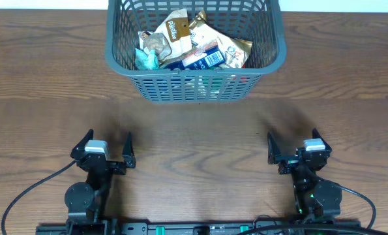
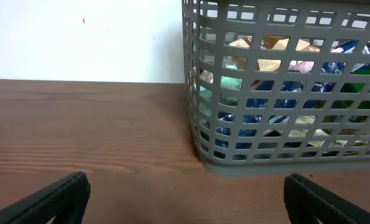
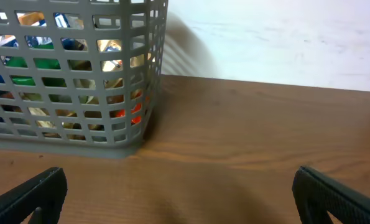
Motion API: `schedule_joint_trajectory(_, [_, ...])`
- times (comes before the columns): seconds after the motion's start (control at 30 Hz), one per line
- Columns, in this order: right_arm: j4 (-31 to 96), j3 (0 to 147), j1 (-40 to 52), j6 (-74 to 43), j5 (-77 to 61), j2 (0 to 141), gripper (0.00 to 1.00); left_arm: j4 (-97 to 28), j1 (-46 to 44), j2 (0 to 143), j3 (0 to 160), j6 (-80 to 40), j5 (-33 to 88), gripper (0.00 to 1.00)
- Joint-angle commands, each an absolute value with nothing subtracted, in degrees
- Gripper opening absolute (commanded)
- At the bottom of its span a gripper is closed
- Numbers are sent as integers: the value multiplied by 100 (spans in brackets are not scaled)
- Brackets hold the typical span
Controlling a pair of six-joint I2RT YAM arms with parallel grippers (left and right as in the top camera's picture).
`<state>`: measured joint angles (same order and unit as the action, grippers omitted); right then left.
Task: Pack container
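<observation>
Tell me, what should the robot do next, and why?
Probably just rest: the packets lie inside the container, I see none outside it, and the left gripper and right gripper are open, empty, and apart from it.

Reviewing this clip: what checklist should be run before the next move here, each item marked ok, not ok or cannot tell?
1. Left gripper open and empty: ok.
2. Right gripper open and empty: ok.
3. Both grippers apart from the container: ok.
4. Container upright on the table: ok.
5. Packets lie inside the container, none over its rim: ok.
6. Any packets beyond the overhead view: cannot tell.
</observation>
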<state>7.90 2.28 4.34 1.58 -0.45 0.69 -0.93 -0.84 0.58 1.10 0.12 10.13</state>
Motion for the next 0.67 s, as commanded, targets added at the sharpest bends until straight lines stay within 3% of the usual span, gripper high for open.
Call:
schedule_joint_trajectory(0.0, [799, 207, 416, 222, -23, 38, 99, -314, -99, 23, 23, -32, 1096, 98])
schedule_joint_trajectory(0.63, [799, 207, 416, 222, -23, 38, 99, -314, -99, 23, 23, -32, 1096, 98])
